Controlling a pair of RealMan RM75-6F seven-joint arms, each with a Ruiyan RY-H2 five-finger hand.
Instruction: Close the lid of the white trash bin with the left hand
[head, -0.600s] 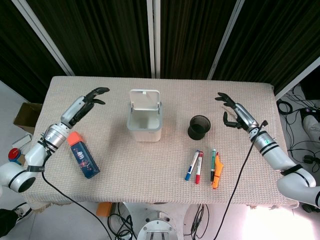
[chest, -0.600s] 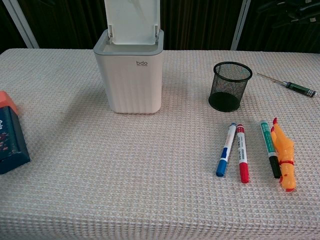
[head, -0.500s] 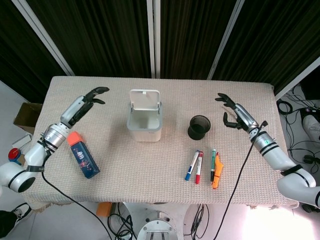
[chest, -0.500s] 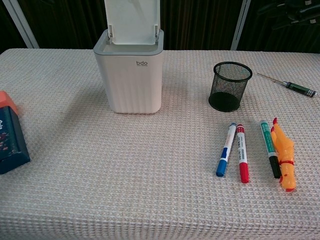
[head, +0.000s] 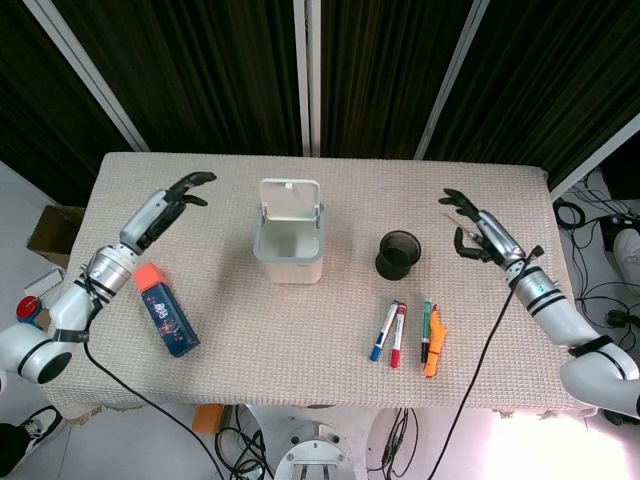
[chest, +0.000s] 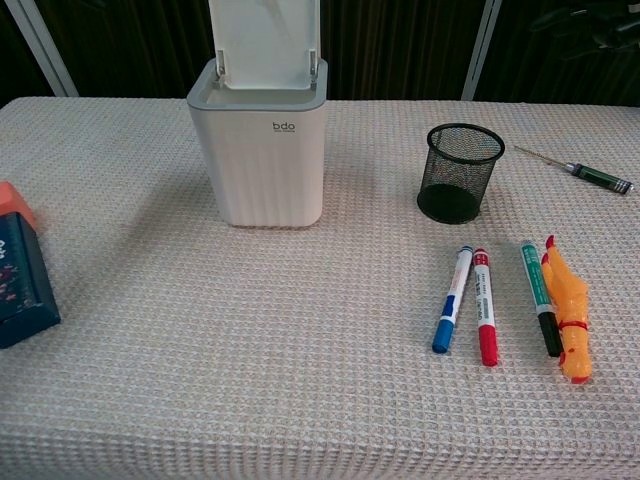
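From the head view, you are looking down on a table (head: 300, 330) covered in a beige woven cloth, with dark curtains and pale upright bars behind it and cables lying on the floor below. The white trash bin (head: 290, 245) is sitting near the table's middle with its lid (head: 290, 198) standing up at the back. Well to the left of the bin, your left hand (head: 177, 200) is hovering over the cloth, fingers stretched out and apart, grasping nothing. Below it, a dark blue box with an orange cap (head: 167, 310) is lying flat. Just right of the bin a black mesh cup (head: 398, 254) is standing, with markers (head: 392, 332) and an orange toy (head: 435, 350) lying in front of it. Far right of the bin, your right hand (head: 478, 230) is hanging with its fingers spread and empty.

From the chest view, the white trash bin (chest: 262, 150) is facing you, its lid (chest: 265, 40) standing upright above the rim. The black mesh cup (chest: 460, 172) is standing to its right, with a screwdriver (chest: 580, 169) lying farther right. Neither hand is clearly showing here.
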